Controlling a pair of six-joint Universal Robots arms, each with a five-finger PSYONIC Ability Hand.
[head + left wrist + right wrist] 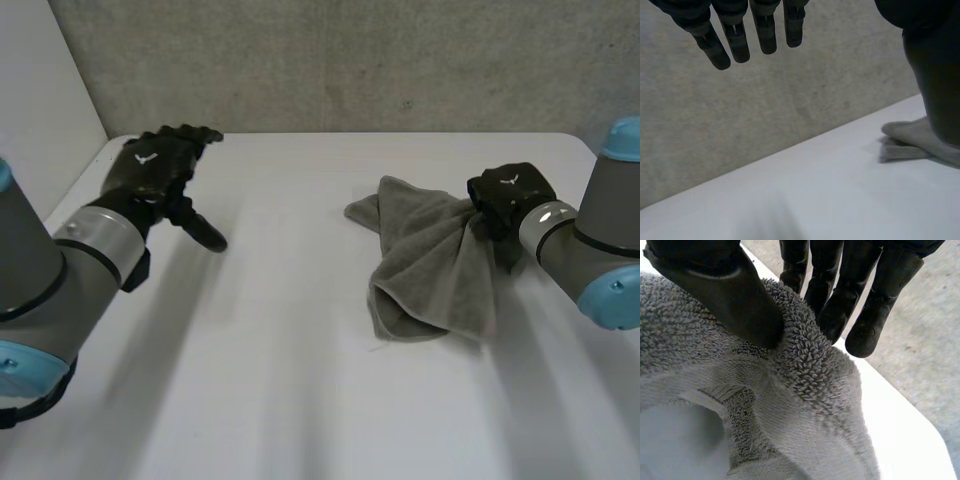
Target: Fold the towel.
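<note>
A grey towel (430, 260) lies crumpled right of the table's middle. My right hand (510, 195) is at the towel's right edge. Its thumb (730, 295) pinches a raised fold of the towel (805, 365) against the fingers (840, 295), and part of the cloth is lifted off the table. My left hand (160, 165) hovers above the far left of the table with its fingers (740, 35) straight and spread, holding nothing. From the left wrist view, one end of the towel (912, 142) lies on the table beyond the thumb.
The white table (280, 380) ends at a grey wall (350, 60) behind. The table's right edge (920, 425) is well clear of the pinched fold.
</note>
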